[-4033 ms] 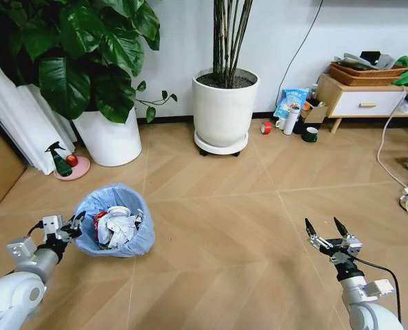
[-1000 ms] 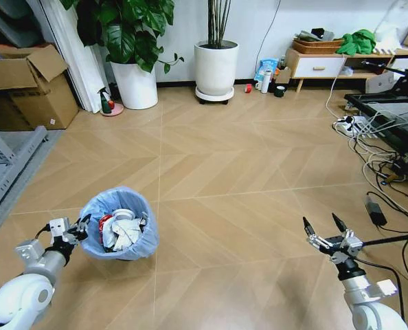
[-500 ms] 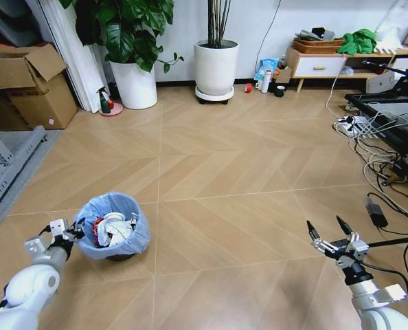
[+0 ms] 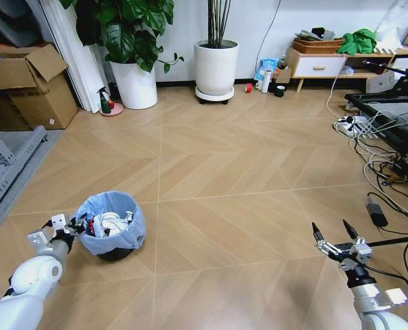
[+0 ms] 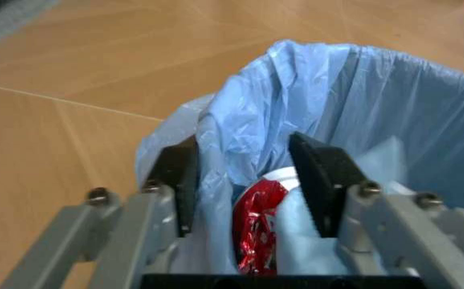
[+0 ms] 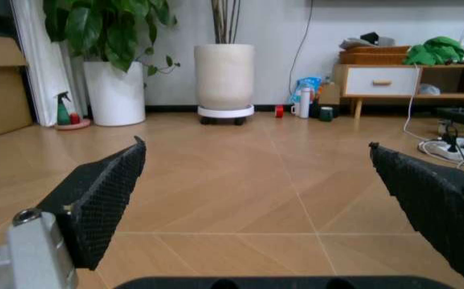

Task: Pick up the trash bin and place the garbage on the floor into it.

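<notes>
The trash bin [image 4: 111,232], dark and round with a crinkly light-blue bag over its rim, sits low at the left, on or just above the chevron wooden floor [image 4: 224,206]. My left gripper [image 4: 75,225] is partly open at its near rim. In the left wrist view the two black pads [image 5: 322,180] stand apart on either side of the folded bag at the bin's rim [image 5: 376,90]. Garbage lies inside the bin: white tissues [image 4: 112,223] and a red-silver piece [image 5: 256,232]. My right gripper [image 4: 336,237] hangs open over bare floor at the lower right, and its fingers [image 6: 103,198] are spread wide with nothing between them.
Two white plant pots [image 4: 137,86] [image 4: 216,65] stand at the far wall with a green spray bottle [image 4: 105,102] and a red tape roll [image 4: 248,88] nearby. A cardboard box [image 4: 25,82] and a metal frame [image 4: 5,172] are on the left. Cables [image 4: 389,161] lie on the right.
Since four seconds ago the camera has pulled far back from the plants. Over the last second my left gripper has sunk a little lower and forwards with the bin; the right gripper has risen slightly.
</notes>
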You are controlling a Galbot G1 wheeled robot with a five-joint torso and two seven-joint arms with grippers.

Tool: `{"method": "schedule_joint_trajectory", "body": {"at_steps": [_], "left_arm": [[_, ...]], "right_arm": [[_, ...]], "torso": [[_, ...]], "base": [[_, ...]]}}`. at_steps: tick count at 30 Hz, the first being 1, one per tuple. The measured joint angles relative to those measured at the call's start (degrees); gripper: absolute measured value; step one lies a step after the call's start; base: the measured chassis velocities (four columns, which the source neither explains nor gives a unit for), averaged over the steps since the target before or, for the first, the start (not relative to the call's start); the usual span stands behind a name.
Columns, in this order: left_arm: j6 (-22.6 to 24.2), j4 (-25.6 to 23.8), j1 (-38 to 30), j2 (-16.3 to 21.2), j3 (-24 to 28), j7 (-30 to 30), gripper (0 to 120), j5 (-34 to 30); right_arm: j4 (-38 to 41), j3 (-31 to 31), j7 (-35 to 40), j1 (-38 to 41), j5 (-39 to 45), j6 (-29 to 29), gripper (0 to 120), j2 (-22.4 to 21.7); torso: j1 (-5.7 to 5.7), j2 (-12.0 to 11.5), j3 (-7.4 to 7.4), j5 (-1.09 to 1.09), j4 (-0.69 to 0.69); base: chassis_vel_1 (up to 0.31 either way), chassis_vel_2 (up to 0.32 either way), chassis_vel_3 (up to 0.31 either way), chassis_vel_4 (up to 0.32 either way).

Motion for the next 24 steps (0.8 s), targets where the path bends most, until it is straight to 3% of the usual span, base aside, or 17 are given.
{"method": "schedule_joint_trajectory", "body": {"at_steps": [3,5,13,19,24], "left_arm": [[-0.88,0.32,-0.06,0.05,0.06,-1.13,52,1.28],[-2.01,0.75,-0.16,0.15,0.06,-2.82,65,2.62],[-4.08,-1.13,1.55,1.14,-3.01,-3.79,93,3.28],[-4.86,-6.6,5.33,1.78,-5.33,-2.23,100,3.51],[-5.16,-13.33,7.49,-1.51,-5.23,-1.85,100,5.9]], "right_arm": [[-0.11,-0.16,0.13,0.01,-0.02,-0.05,100,0.06],[-0.29,-0.39,0.2,0.18,0.01,-0.13,100,0.1],[0.22,-0.83,0.43,0.41,0.48,-0.55,100,-0.26],[0.77,-3.23,2.25,2.23,1.89,-1.55,100,0.59],[-4.4,-8.18,3.75,9.12,3.14,-1.48,100,3.88]], "torso": [[0.0,0.0,0.0,0.0,0.0],[0.0,0.0,0.0,0.01,0.0],[0.0,0.0,0.0,-0.01,0.0],[0.0,0.0,0.0,0.0,0.0],[0.0,0.0,0.0,0.02,0.01]], "base": [[0.0,0.0,0.0,0.0],[0.0,0.0,0.0,0.0],[0.0,0.0,0.0,0.0],[0.0,0.0,0.0,0.0],[0.0,0.0,0.0,0.0]]}}
